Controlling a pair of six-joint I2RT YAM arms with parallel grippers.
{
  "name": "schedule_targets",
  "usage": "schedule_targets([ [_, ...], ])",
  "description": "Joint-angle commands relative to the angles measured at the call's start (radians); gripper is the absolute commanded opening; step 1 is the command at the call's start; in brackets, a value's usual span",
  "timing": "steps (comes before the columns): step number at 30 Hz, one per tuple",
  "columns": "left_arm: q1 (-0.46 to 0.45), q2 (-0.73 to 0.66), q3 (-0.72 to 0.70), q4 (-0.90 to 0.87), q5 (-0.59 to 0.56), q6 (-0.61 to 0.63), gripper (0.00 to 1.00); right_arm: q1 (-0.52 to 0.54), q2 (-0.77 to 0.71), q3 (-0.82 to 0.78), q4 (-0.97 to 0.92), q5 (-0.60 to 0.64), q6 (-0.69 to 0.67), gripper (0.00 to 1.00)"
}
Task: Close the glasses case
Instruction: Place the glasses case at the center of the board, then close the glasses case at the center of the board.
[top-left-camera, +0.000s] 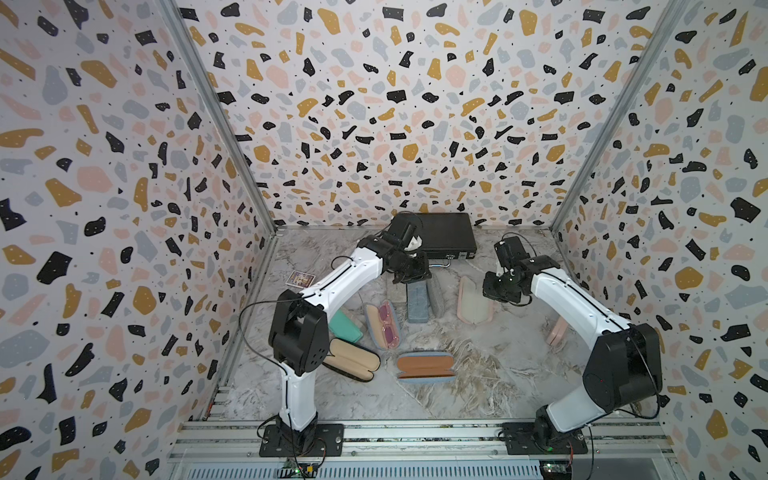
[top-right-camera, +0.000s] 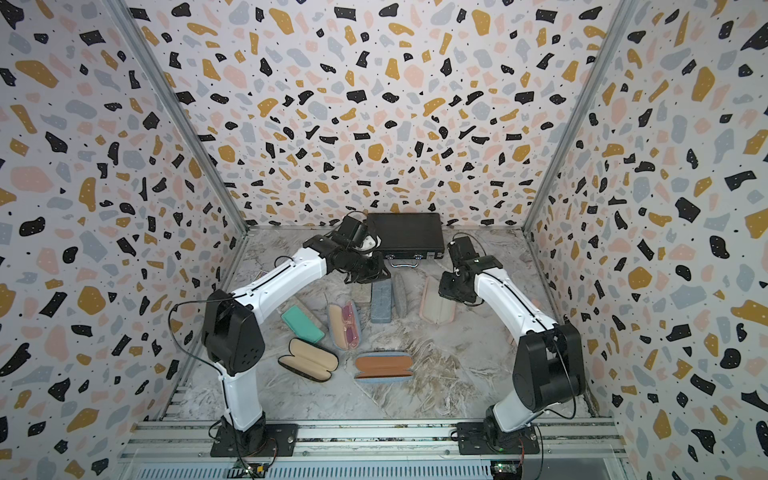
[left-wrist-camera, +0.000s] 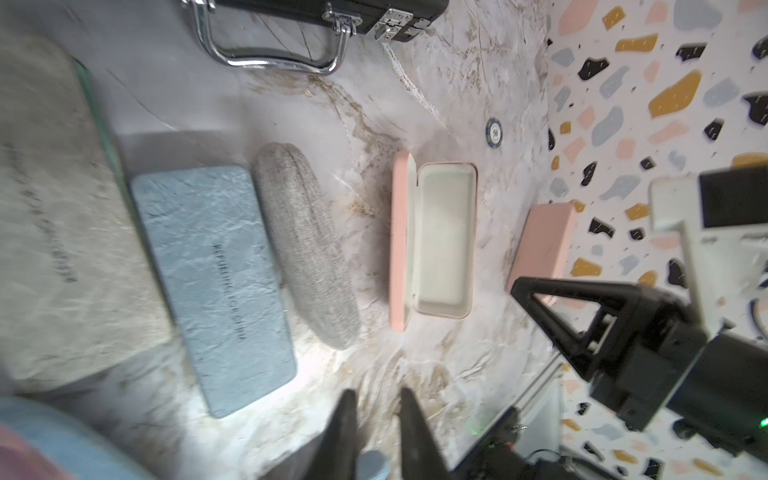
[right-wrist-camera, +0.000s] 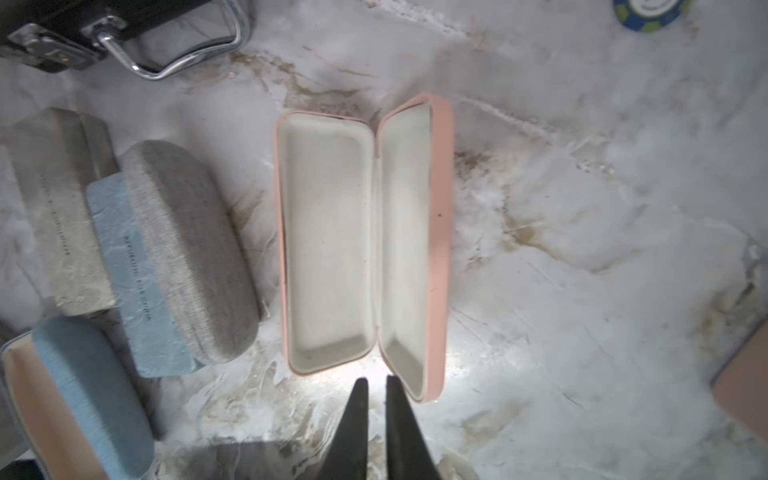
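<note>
The right hand (right-wrist-camera: 374, 380) is clenched on nothing. Its tips stop just short of one end of the open pink glasses case (right-wrist-camera: 361, 241). The case lies on the marble worktop (right-wrist-camera: 582, 249), one half flat and the other tilted up, cream lining showing. The left hand (left-wrist-camera: 378, 392), also clenched and empty, hangs near a closed blue case (left-wrist-camera: 216, 282), its base cut off by the frame edge. In both top views the wrists hide the fingertips. A second pink case (top-left-camera: 557, 332) sits half hidden behind the right arm.

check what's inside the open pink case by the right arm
Nothing: both halves of the pink case show only bare cream lining in the right wrist view. Its underside is hidden.
</note>
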Motion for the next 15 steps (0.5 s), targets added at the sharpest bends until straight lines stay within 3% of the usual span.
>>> schedule_targets([
  [1,-0.029,0.075,0.118,-0.094,0.016,0.036,0.0,-0.042,-0.031,-0.022,-0.04,0.02,-0.015,0.03],
  [15,-0.086,0.4,0.509,-0.356,-0.029,0.113,0.0,-0.16,0.043,-0.072,0.018,-0.035,-0.051,0.0],
])
